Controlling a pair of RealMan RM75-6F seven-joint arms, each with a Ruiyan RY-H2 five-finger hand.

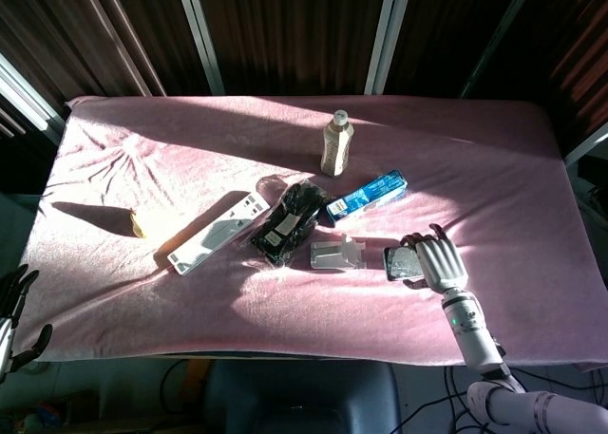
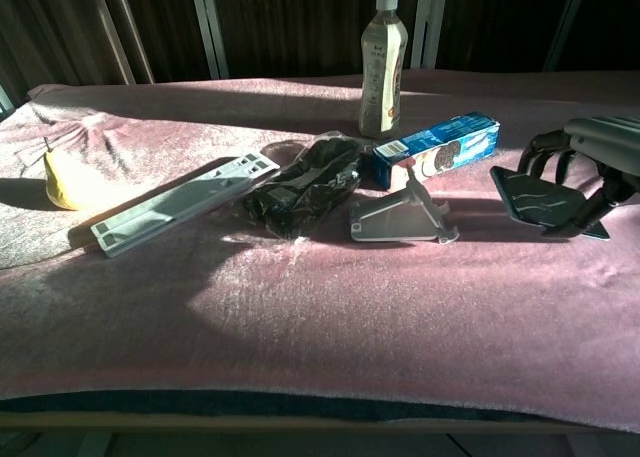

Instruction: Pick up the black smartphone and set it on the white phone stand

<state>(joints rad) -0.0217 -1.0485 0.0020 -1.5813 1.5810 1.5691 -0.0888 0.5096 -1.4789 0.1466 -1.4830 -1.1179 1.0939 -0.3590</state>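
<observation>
The black smartphone (image 1: 403, 263) (image 2: 541, 199) is just right of the white phone stand (image 1: 337, 254) (image 2: 400, 217), a short gap apart from it. My right hand (image 1: 440, 261) (image 2: 592, 162) grips the phone from the right, fingers curled around its edges. In the chest view the phone is tilted, its left edge raised off the pink cloth. The stand is empty and sits on the cloth near the table's middle. My left hand (image 1: 14, 306) hangs off the table's front left corner, fingers apart and holding nothing.
A blue box (image 1: 367, 196) (image 2: 437, 149) lies right behind the stand, with a bottle (image 1: 336, 142) (image 2: 383, 65) further back. A black bag (image 1: 288, 223) (image 2: 300, 185), a long white tray (image 1: 213, 232) (image 2: 175, 204) and a yellow pear (image 1: 139, 223) (image 2: 60, 180) lie to the left.
</observation>
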